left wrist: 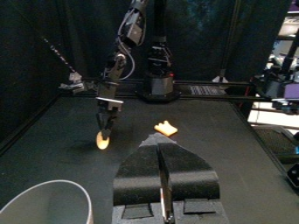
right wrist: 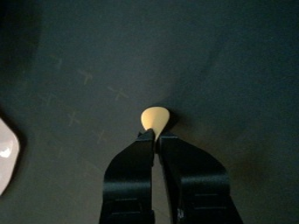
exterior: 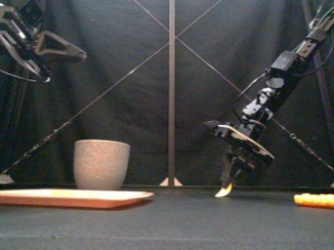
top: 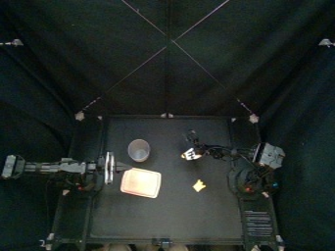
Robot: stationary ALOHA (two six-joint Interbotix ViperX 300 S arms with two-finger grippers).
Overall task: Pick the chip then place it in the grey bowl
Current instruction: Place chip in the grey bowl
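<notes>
A pale yellow oval chip (right wrist: 155,116) hangs from the tips of my right gripper (right wrist: 155,134), which is shut on its edge. In the front view the chip (exterior: 226,186) dangles just above the table, under the right gripper (exterior: 233,161). The tall grey speckled cup (exterior: 102,163) stands upright to the left of it, well apart. From above, the right gripper (top: 191,152) is right of the cup (top: 139,149). My left gripper (left wrist: 165,179) rests shut at the table's left side, with the cup's rim (left wrist: 47,203) close by.
A flat pink tray (top: 141,182) lies in front of the cup. A small yellow toy (top: 199,184) lies on the table front right of the tray, also seen as a toy (left wrist: 165,129) in the left wrist view.
</notes>
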